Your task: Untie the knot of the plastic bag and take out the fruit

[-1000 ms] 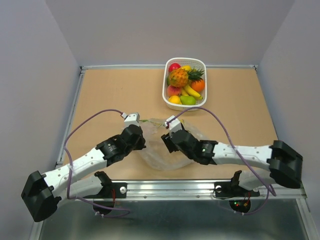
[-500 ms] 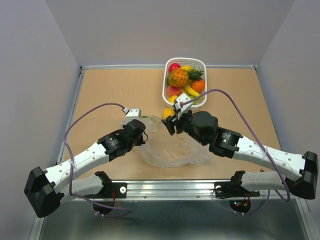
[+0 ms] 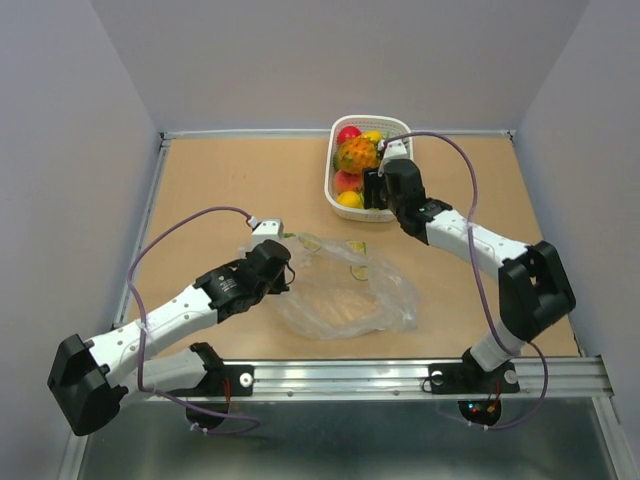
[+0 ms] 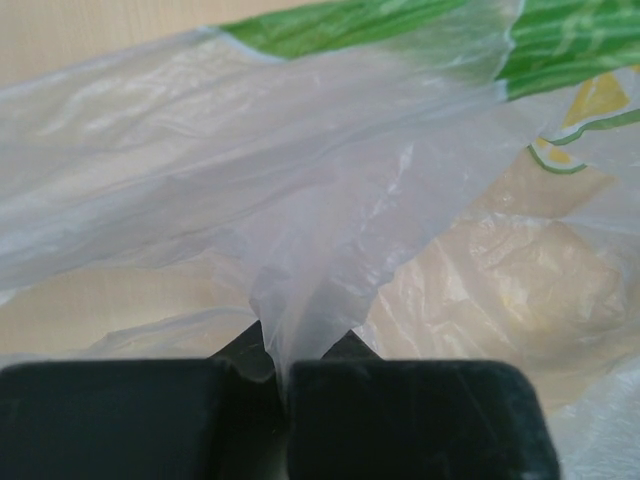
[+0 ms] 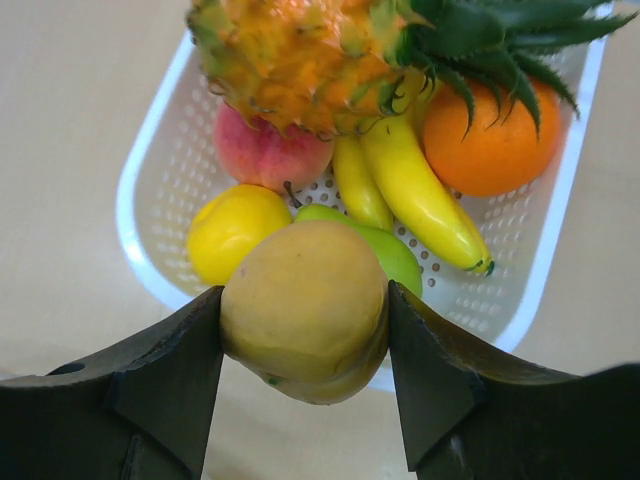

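My left gripper (image 4: 280, 372) is clamped on a fold of the plastic bag (image 3: 345, 295), holding the limp film up at the near left so it cannot drag away. The bag looks emptied, and no knot shows. At the far right, my right gripper (image 5: 305, 335) squeezes a yellow-tan fruit (image 5: 300, 300) above the near rim of the white basket (image 5: 135, 190), poised to drop it in beside the pineapple (image 5: 300, 60) and bananas (image 5: 420, 195).

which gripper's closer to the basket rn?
Right. The right gripper holds a fruit at the basket's near rim. The left gripper is off to the near left, pinching the bag.
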You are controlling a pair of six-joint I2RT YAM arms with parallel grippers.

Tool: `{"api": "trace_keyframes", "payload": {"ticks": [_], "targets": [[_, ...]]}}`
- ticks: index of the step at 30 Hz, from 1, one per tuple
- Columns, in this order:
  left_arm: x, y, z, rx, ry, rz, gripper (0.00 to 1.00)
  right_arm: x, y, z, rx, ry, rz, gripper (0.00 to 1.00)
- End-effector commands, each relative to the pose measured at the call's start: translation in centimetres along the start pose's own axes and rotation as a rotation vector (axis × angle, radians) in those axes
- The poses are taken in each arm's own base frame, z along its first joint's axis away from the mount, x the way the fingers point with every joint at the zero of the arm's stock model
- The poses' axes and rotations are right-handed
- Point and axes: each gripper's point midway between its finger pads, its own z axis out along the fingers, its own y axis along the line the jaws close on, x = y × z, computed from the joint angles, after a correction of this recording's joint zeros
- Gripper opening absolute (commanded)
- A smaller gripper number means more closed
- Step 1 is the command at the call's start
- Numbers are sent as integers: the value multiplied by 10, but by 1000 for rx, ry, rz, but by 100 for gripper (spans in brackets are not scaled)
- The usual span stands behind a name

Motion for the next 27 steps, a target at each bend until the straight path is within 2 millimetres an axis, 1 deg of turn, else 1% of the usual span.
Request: {"api": "trace_keyframes", "payload": {"ticks": [1, 2, 4, 5, 6, 7, 8, 9, 11, 12, 13, 14, 16, 17, 18, 19, 21, 22, 23, 24, 25, 26, 27], "targets": [[-10, -5, -5, 29, -31, 8, 0, -38, 7, 29, -50, -130, 105, 13], [-7, -6, -3, 35, -23, 9, 0, -40, 5, 34, -50, -135, 120, 20], [-5, -8, -1, 42, -20, 9, 0, -31, 3, 48, -43, -123, 132, 30], [-4, -9, 0, 46, -17, 9, 0, -30, 3, 51, -41, -123, 136, 37], [-4, -10, 1, 52, -18, 7, 0, -29, 4, 54, -48, -122, 141, 53], [-2, -9, 2, 49, -14, 9, 0, -29, 6, 55, -58, -123, 144, 61], [-2, -9, 3, 48, -17, 7, 0, -29, 11, 55, -84, -121, 144, 74], [-2, -9, 3, 47, -19, 7, 0, -31, 14, 54, -100, -123, 142, 81], [-2, -6, 3, 36, -22, 11, 0, -32, 17, 51, -124, -121, 133, 91], [-2, -4, 4, 26, -25, 18, 0, -36, 21, 46, -150, -129, 133, 98], [-3, -3, 4, 20, -27, 22, 0, -34, 21, 43, -156, -124, 131, 100], [-6, -1, 3, 8, -36, 26, 0, -39, 21, 37, -165, -135, 130, 100], [-9, 2, 3, -9, -46, 30, 0, -41, 19, 30, -158, -139, 128, 100], [-12, 2, 2, -14, -57, 27, 0, -39, 16, 27, -152, -132, 126, 100], [-15, 7, 2, -39, -67, 32, 0, -47, 13, 17, -144, -149, 129, 100], [-22, 8, 0, -54, -86, 28, 0, -46, 10, 12, -130, -150, 129, 100], [-29, 13, -3, -75, -103, 28, 0, -54, 4, -3, -116, -173, 132, 100], [-35, 13, -7, -74, -120, 40, 0, -69, 0, -21, -113, -213, 139, 100], [-43, 11, -11, -64, -143, 42, 0, -69, -6, -29, -94, -219, 139, 100], [-51, 13, -16, -67, -176, 40, 0, -83, -11, -49, -89, -260, 145, 100], [-59, 15, -21, -75, -200, 33, 0, -86, -14, -59, -86, -273, 145, 100], [-67, 21, -25, -105, -228, 25, 0, -83, -19, -66, -69, -277, 144, 100], [-73, 25, -29, -116, -250, 21, 0, -84, -22, -77, -67, -288, 143, 100]]}}
